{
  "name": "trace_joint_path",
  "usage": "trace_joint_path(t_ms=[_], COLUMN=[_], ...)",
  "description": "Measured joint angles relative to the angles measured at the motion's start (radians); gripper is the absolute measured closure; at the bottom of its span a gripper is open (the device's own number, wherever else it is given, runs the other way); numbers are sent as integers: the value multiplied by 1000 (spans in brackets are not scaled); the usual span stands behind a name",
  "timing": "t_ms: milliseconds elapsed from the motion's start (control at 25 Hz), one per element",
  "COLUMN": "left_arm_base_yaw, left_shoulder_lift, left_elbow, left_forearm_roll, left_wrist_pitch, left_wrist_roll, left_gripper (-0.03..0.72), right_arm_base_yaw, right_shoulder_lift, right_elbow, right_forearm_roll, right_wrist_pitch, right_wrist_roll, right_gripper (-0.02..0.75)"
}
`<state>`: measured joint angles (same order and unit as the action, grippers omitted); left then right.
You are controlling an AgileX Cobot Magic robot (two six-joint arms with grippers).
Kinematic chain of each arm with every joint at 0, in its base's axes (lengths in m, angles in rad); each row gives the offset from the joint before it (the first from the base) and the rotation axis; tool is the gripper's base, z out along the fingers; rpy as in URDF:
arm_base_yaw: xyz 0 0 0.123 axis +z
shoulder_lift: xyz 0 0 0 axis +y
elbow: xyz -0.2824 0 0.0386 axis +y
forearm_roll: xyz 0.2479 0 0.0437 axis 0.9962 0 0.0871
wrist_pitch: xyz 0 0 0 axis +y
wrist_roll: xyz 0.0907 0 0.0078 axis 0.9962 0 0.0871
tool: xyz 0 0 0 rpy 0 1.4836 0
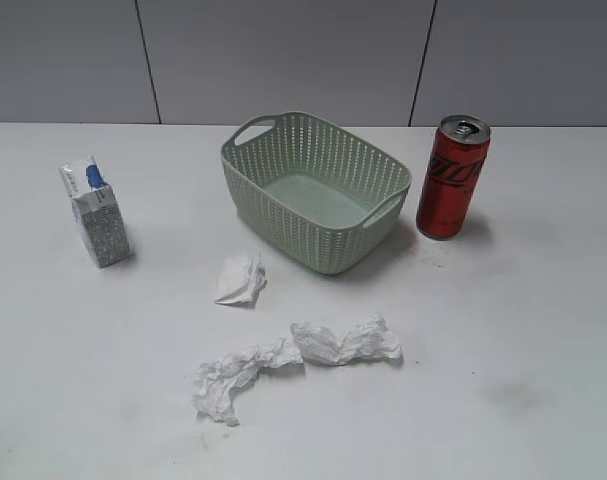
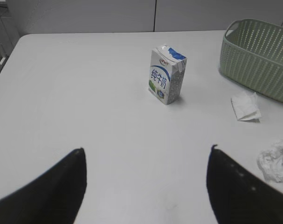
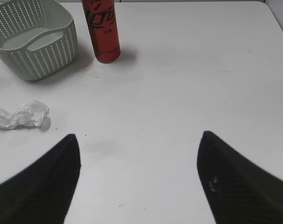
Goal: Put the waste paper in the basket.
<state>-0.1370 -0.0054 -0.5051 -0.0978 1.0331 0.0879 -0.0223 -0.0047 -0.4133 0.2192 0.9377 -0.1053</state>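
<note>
Meanwhile basket (image 1: 335, 247) empty; waste paper (image 1: 241, 279) on table (image 1: 523, 340).

Upright red can (image 1: 453, 178), small white-and-blue carton (image 1: 96, 212), on white table (image 1: 543, 330).

mint basket (image 1: 328, 215) (perforated), white waste paper (image 1: 293, 355), red can (image 1: 452, 180)

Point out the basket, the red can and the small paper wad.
basket (image 1: 335, 251): exterior view, near perforated side wall.
red can (image 1: 452, 190): exterior view, middle of its body.
small paper wad (image 1: 241, 280): exterior view, centre of the crumple.
</note>
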Motion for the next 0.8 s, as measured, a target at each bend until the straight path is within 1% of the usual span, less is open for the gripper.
trace_joint_path(t_ms=[800], left_arm_base_yaw=[0], left_shoulder_lift=[0], left_elbow=[0], left_forearm_roll=[-1], left_wrist_pitch=[0], left_wrist_roll=[0], left_gripper=[97], right_arm_base_yaw=[0], right_shoulder_lift=[0], right_elbow=[0], right_forearm_roll=[0], right_wrist_pitch=[0], right_wrist_roll=[0], right_gripper=[149])
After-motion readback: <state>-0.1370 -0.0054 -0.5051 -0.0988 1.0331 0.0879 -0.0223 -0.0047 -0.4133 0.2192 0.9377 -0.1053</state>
